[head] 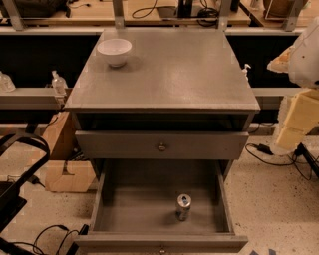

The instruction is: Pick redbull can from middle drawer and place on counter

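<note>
The redbull can (183, 206) stands upright on the floor of the open middle drawer (134, 211), right of centre and near its front wall. Its silver lid faces up. The counter (174, 74) is the grey top of the cabinet, above the drawers. My gripper (295, 124) shows as pale yellow and white parts at the right edge, level with the cabinet's top, well to the right of the can and above it. It holds nothing that I can see.
A white bowl (114, 51) sits at the counter's back left. The upper drawer front (162, 145) with a brass knob overhangs the back of the open drawer. A wooden bench (149, 12) with cables runs behind. Cardboard (65, 174) and cables lie on the floor at left.
</note>
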Motion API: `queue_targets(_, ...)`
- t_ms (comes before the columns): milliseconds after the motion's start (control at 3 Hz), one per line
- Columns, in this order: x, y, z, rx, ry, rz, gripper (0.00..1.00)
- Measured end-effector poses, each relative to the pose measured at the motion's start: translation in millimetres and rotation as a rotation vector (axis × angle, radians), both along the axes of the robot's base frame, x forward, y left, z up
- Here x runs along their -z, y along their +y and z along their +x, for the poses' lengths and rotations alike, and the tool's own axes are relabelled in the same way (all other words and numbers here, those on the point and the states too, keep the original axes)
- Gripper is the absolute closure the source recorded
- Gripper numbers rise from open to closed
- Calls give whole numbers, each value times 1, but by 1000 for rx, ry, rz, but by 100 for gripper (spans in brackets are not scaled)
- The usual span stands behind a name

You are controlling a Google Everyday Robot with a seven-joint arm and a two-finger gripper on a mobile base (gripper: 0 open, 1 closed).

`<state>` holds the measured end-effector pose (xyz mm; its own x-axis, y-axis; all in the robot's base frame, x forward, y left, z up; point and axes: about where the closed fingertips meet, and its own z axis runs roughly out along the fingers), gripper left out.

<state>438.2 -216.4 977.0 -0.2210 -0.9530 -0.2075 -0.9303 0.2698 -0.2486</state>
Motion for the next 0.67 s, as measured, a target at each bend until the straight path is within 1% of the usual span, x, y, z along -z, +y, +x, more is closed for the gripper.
queue_targets(333,3,0,1,-2,-3,14,0)
queue_targets(667,28,-2,7,-20,-32,156,0)
